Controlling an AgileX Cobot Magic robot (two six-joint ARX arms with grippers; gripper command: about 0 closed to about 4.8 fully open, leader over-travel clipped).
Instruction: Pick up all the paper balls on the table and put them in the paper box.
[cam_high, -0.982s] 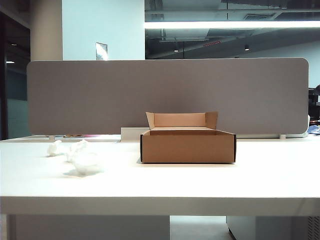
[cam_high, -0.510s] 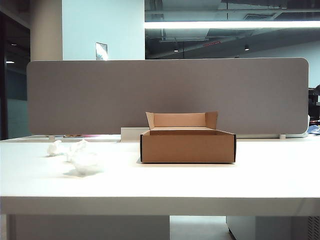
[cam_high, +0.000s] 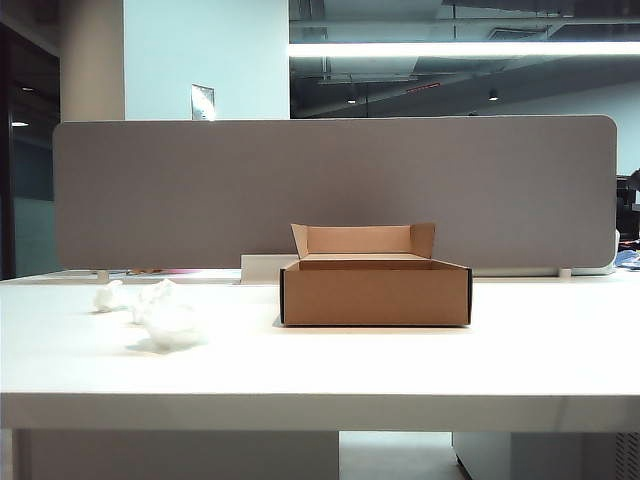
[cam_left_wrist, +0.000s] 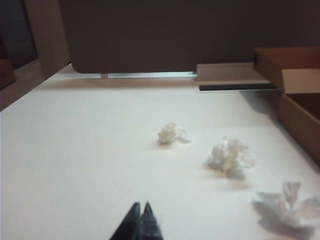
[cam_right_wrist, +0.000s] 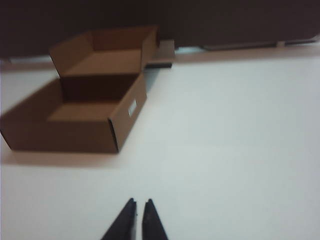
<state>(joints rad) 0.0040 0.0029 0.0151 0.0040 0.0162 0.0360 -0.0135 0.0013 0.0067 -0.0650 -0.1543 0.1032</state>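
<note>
Three paper balls (cam_high: 150, 308) are seen clustered on the worktop (cam_high: 400, 365) toward its left end, well apart from the paper box (cam_high: 375, 290), which sits near the middle of the worktop, closer to the back edge by the grey divider (cam_high: 335, 190). Nothing is seen inside the paper box from the right wrist view, so the task is judged not yet started.

The left hand (cam_left_wrist: 139, 220) is shown with its fingers pressed together, clenched on nothing, well above bare worktop near the front edge. All three balls lie ahead of it, toward the back edge and off to the box side: the smallest ball (cam_left_wrist: 173, 134) farthest back, the middle ball (cam_left_wrist: 229, 157) closer, the nearest ball (cam_left_wrist: 287, 205) off toward the box side.

The right hand (cam_right_wrist: 138, 217) is shown nearly closed, a thin gap between the fingertips, holding nothing, with only the paper box and open worktop ahead of it. No ball is caught in its view.

So the left arm is judged the nearer one, and a forward reach angled toward the box is what the first pick would call for, once the fingers are spread.
</note>
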